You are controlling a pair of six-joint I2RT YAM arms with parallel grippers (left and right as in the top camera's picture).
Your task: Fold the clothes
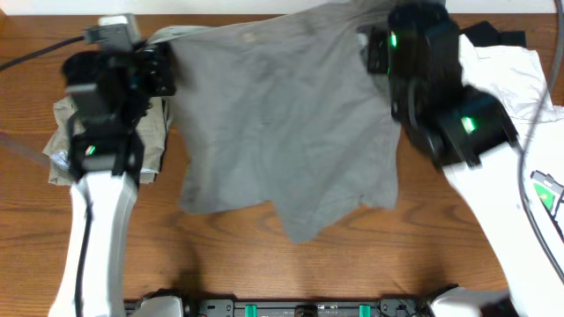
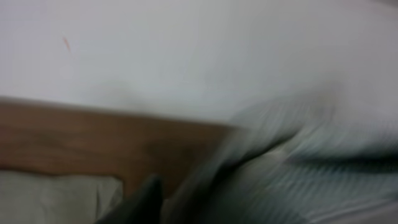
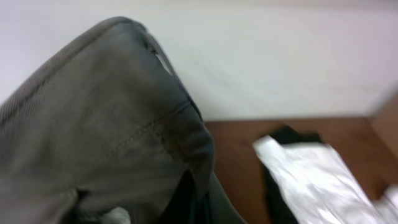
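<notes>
Grey shorts (image 1: 282,123) hang in the air above mid-tabletop (image 1: 352,264), spread out and creased, with the leg hems toward the near edge. No fold is visible in them yet, so their folding looks early: the far edge is lifted high, with all the folding left to do.

Right fingers (image 1: 374,48) are at the far right corner, closed tight. The wrist view shows the waistband bunched and raised in front of them, so they look clamped on the shorts.

Left fingers (image 1: 163,75) are at the far left corner, right by the cloth edge. The wrist view is blurred, so I can't tell how wide they are.

Clutter:
- Khaki shorts (image 1: 62,123) lie folded under the left arm, just beside the grey pair's left edge, and could snag on a leftward fold.
- A white garment (image 1: 511,70) with a black garment (image 1: 493,37) behind it sits at far right under the right arm, near the right edge.

The near tabletop is free for pulling the fold over.
</notes>
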